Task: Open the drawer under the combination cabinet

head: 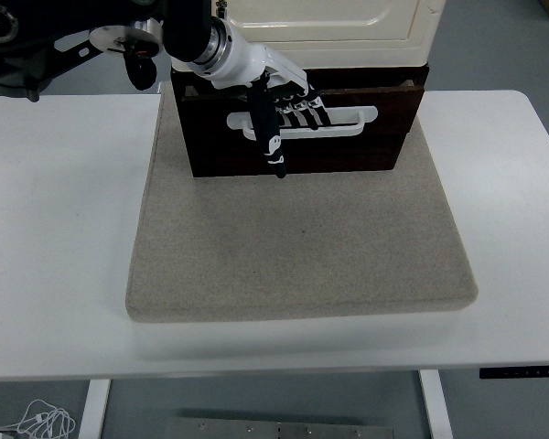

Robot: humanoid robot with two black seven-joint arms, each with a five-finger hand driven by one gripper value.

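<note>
The left hand (279, 105) curls its fingers around the white handle (343, 123) of the brown drawer (348, 151); the cream cabinet (348, 23) above is cut off.

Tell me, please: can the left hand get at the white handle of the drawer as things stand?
Yes, it seems so: the left hand already has its fingers hooked on the white handle of the dark drawer, and nothing stands between them.

A white table (64, 229) stands on a grey floor (485, 46). White cables (37, 422) lie coiled below its near left leg (95, 407).
</note>
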